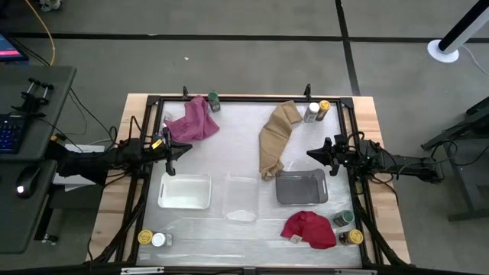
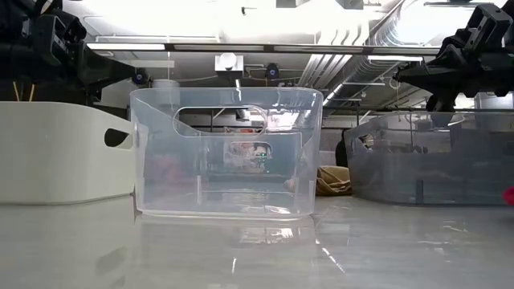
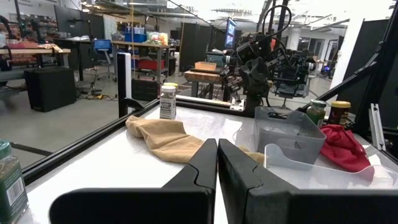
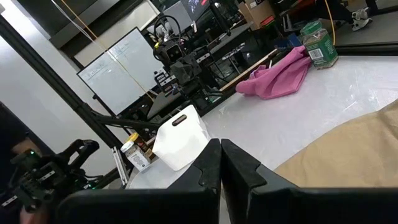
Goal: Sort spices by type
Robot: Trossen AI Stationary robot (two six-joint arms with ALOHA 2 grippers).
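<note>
Nearest the front edge, spice jars are seen in both corners: a yellow-lidded jar (image 1: 144, 237) and white-lidded jar (image 1: 159, 240) on the left, a green-lidded jar (image 1: 343, 218) by the red cloth (image 1: 309, 229) on the right. Mid-table, the left gripper (image 1: 177, 152) is held clenched and empty above the white tray (image 1: 184, 192); the right gripper (image 1: 313, 153) likewise, above the grey tray (image 1: 301, 187). Farther back, more jars are found: a second green-lidded jar (image 1: 214, 101) beside the pink cloth (image 1: 192, 121), another pair (image 1: 317, 111) by the tan cloth (image 1: 275, 137).

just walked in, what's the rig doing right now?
Nothing is being handled yet. The left gripper hovers above the white tray, and the right gripper above the grey tray; both have their fingers shut and hold nothing. The spice jars sit unsorted at the table's corners: a green-lidded jar by the pink cloth, two by the tan cloth, two beside the red cloth, and two at the near left corner. All three trays look empty.
</note>
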